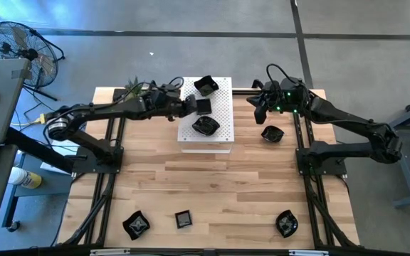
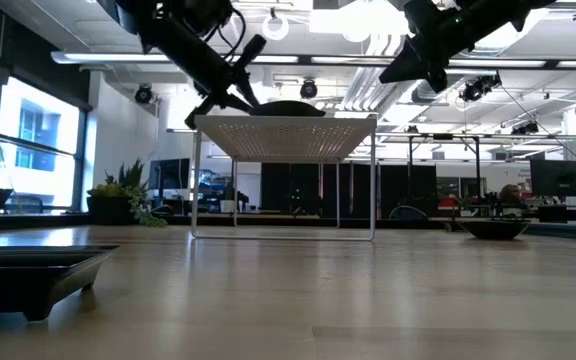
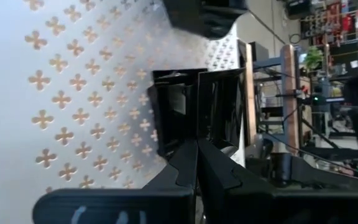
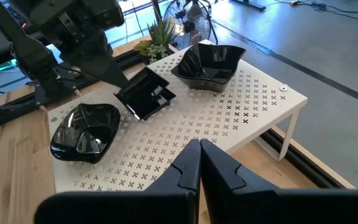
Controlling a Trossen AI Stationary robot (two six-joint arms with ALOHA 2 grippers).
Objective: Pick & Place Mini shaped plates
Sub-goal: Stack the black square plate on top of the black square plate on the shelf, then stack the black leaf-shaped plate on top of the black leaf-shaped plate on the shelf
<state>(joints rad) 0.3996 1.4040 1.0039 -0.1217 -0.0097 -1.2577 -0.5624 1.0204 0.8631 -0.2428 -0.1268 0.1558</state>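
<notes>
Closest to the overhead camera, along the near edge of the wooden surface (image 1: pixel 212 188), we saw three mini shaped plates lying apart: a wavy-edged plate (image 1: pixel 136 225) towards the near left corner, a small square plate (image 1: pixel 184 219) near the middle of that edge, and a rounded plate (image 1: pixel 286 223) towards the near right corner.

At the far edge, the small green plant (image 1: pixel 135 87) stood by the far left corner. The left arm reached from the left edge over the white perforated board (image 1: pixel 216 139), which stood raised on thin legs at the middle of the far edge. The left end effector (image 1: pixel 193 106) had its fingers pressed together on the wall of a square dish (image 1: pixel 203 107), and in the left wrist view that wall sat pinched between the two fingers. The dish was at the middle of the board; we could not tell whether it touched the board.

Two more dishes sat on the board: a petal-like dish (image 1: pixel 206 86) at its far edge and a rounded dish (image 1: pixel 205 126) nearer its front.

Right of the board, one wavy dish (image 1: pixel 272 133) lay on the bare surface. The right end effector (image 1: pixel 260 114) hung above the surface just beyond that dish, fingers fully closed and holding nothing, with the right arm running back to the right edge.
</notes>
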